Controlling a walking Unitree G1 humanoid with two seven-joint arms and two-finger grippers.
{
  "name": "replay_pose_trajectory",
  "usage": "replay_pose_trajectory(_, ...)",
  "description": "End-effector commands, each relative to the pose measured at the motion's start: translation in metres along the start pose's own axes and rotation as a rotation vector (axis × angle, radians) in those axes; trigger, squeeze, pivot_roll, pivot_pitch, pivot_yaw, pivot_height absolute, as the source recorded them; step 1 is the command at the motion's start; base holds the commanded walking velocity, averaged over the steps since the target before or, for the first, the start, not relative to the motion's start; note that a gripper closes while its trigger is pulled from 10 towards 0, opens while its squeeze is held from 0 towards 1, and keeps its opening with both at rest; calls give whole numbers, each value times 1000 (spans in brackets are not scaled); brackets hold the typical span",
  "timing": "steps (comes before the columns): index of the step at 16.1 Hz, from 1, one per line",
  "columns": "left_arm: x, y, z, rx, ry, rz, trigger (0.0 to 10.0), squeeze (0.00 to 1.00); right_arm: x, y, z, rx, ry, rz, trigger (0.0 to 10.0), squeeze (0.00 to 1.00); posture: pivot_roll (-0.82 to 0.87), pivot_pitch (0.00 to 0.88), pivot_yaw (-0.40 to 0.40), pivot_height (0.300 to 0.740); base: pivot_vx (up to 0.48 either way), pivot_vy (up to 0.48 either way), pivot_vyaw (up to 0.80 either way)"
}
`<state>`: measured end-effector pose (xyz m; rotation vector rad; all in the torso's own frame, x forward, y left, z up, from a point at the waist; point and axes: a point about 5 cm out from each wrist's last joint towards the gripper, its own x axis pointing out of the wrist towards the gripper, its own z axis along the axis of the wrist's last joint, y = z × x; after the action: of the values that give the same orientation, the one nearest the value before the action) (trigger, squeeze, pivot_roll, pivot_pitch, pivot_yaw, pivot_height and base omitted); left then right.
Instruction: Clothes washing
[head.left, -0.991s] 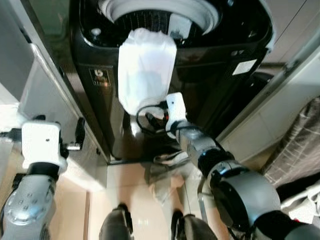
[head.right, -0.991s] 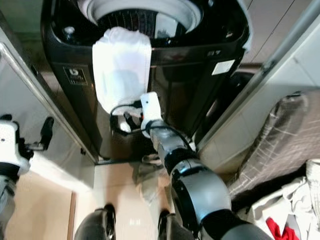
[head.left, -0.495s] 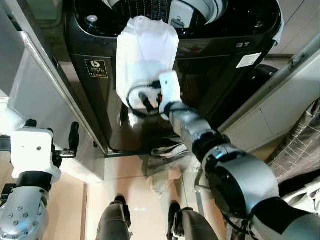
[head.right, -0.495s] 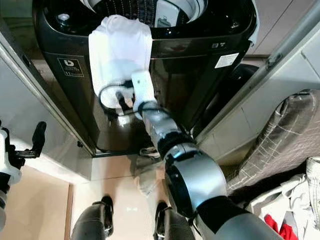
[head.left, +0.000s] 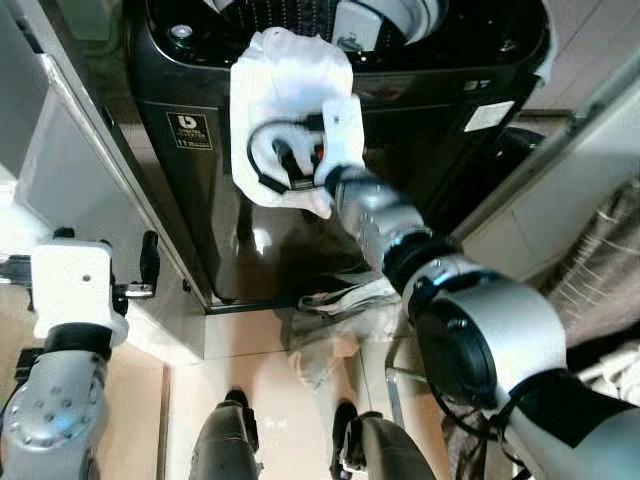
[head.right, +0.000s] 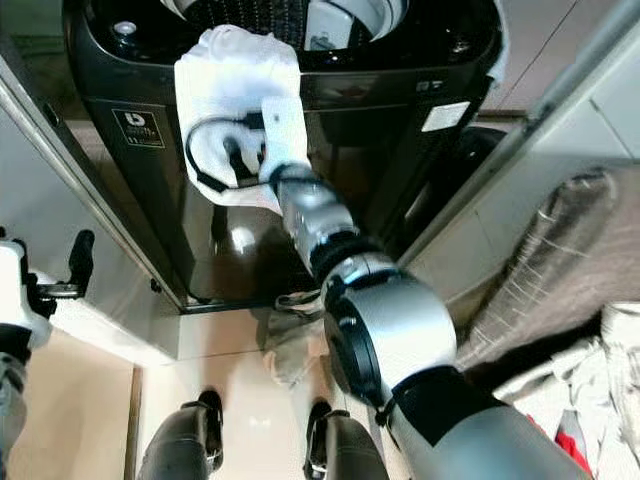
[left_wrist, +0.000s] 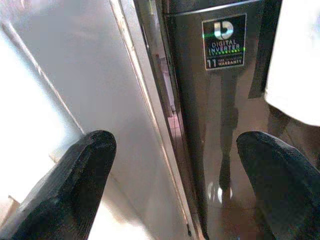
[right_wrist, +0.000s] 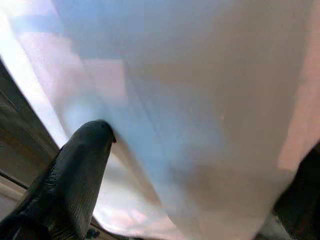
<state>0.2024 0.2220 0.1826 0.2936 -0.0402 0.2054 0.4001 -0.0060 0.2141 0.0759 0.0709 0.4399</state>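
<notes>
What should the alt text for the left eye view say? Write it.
The right end effector presses against a white garment draped over the front rim of a black top-loading washing machine. The left end effector hangs idle beside the machine.

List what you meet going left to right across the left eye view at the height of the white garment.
Grey panel → washing machine's label sticker → white garment draped over the machine's front rim, with the right end effector against it → small white sticker → pale wall.
</notes>
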Motion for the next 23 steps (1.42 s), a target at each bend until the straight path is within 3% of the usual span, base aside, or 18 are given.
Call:
replay_pose_trajectory(1, 1, -1, -3, 2, 8, 6, 10000, 0, 1, -3, 74, -68, -269, 5, 10000, 0, 335, 180, -127, 731, 0, 0, 0)
replay_pose_trajectory(2, 5, -1, -3, 2, 2, 13, 10000, 0, -1, -3, 100, -114, -356, 0, 10000, 0, 334, 166, -131, 731, 0, 0, 0)
replay_pose_trajectory(3, 6, 0, -3, 2, -1, 15, 10000, 0, -2, -3, 109, -144, -384, -12, 10000, 0, 334, 166, -131, 731, 0, 0, 0)
replay_pose_trajectory(5, 9, 1, -3, 7, -11, 30, 10000, 0, -9, -6, 140, -291, -510, -108, 10000, 0, 335, 152, -136, 731, 0, 0, 0)
replay_pose_trajectory(7, 13, 3, -3, 13, -21, 52, 10000, 0, -13, -13, 151, -312, -546, -157, 10000, 0, 334, 144, -144, 731, 0, 0, 0)
replay_pose_trajectory(9, 15, 3, -6, 18, -18, 69, 10000, 0, -12, -18, 141, -321, -516, -175, 10000, 0, 327, 137, -146, 731, 0, 0, 0)
replay_pose_trajectory(11, 17, -4, -10, 13, 1, 49, 10000, 0, -6, -22, 98, -132, -410, -100, 10000, 0, 311, 139, -142, 731, 0, 0, 0)
replay_pose_trajectory(12, 17, -7, -11, 13, 7, 34, 10000, 0, -5, -22, 87, -83, -387, -82, 10000, 0, 304, 143, -141, 731, 0, 0, 0)
replay_pose_trajectory(14, 17, -17, -15, 4, 28, -49, 10000, 0, -4, -10, 45, 35, -312, 8, 10000, 0, 274, 150, -139, 731, 0, 0, 0)
replay_pose_trajectory(15, 18, -18, -17, 1, 35, -53, 10000, 0, -6, 1, 9, 93, -246, 74, 10000, 0, 256, 158, -136, 731, 0, 0, 0)
replay_pose_trajectory(17, 19, -18, -17, -7, 32, -50, 10000, 0, -12, 7, -22, 120, -185, 111, 10000, 0, 225, 179, -129, 731, 0, 0, 0)
replay_pose_trajectory(18, 17, -19, -15, -11, 34, -63, 10000, 0, -17, 9, -46, 148, -114, 129, 10000, 0, 196, 241, -100, 731, 0, 0, 0)
replay_pose_trajectory(23, -3, -14, -9, -16, 62, -94, 10000, 0, -23, 12, -78, 112, 35, 106, 10000, 0, 221, 391, -44, 731, 0, 0, 0)
